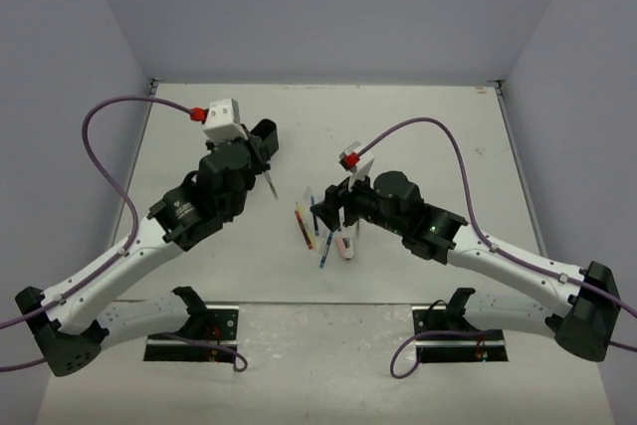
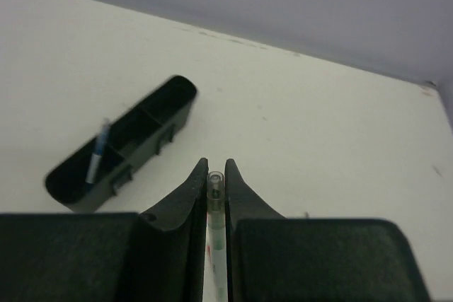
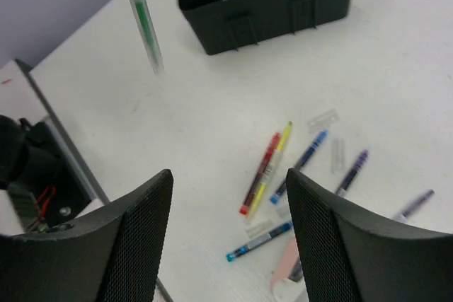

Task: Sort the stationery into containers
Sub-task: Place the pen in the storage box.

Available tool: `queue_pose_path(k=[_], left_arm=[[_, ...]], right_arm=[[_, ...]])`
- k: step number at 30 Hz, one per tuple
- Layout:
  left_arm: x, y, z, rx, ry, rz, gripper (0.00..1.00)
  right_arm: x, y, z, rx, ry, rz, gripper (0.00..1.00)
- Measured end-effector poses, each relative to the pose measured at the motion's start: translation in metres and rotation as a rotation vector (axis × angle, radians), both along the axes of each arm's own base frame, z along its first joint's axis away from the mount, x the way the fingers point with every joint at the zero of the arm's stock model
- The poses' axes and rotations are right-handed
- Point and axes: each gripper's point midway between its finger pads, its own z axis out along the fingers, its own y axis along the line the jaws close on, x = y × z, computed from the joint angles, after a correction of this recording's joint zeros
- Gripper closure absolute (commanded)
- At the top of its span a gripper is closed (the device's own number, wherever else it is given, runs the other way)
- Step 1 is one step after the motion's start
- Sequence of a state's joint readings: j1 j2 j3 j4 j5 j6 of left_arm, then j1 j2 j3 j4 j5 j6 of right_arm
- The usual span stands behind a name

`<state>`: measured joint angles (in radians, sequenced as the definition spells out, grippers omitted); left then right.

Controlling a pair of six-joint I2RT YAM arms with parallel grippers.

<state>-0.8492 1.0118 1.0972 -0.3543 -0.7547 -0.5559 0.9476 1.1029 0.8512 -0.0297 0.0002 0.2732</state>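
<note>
My left gripper [image 2: 214, 169] is shut on a clear pen with green inside [image 2: 215, 199]; the pen hangs below it [image 1: 271, 184], just in front of the long black tray [image 1: 265, 133]. That tray [image 2: 141, 136] holds one blue pen [image 2: 98, 159] in a compartment. My right gripper [image 3: 226, 206] stands open above the loose stationery with nothing between its fingers. Below it lie a red pen [image 3: 259, 175], a yellow pen [image 3: 276, 159], a blue pen [image 3: 303, 163], a purple pen [image 3: 352, 170], a teal-tipped pen [image 3: 257, 241] and a pink eraser [image 3: 289, 275].
The pile of pens [image 1: 317, 231] lies mid-table between the two arms. Clear pen caps [image 3: 323, 118] lie among them. The right wrist view also shows the tray [image 3: 283, 5] beyond the pile, and a dark arm base [image 3: 35, 175] at the table's edge on the left.
</note>
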Motion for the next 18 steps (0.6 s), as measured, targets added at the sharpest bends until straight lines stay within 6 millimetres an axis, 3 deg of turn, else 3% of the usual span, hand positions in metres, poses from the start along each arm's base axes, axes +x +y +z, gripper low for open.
queue_pose_path(k=[5,8,18], left_arm=[[0.060,0.082,-0.021,0.099,0.016,0.370,1.00],[0.081,0.113,-0.033,0.144,-0.004,0.481,1.00],[0.124,0.145,-0.072,0.250,-0.054,0.574,1.00]], right_arm=[[0.014,-0.036,-0.023,-0.033,-0.012,-0.147,0.33],[0.016,-0.049,-0.024,-0.031,-0.028,-0.192,0.33],[0.021,-0.051,-0.017,-0.004,-0.052,-0.216,0.33]])
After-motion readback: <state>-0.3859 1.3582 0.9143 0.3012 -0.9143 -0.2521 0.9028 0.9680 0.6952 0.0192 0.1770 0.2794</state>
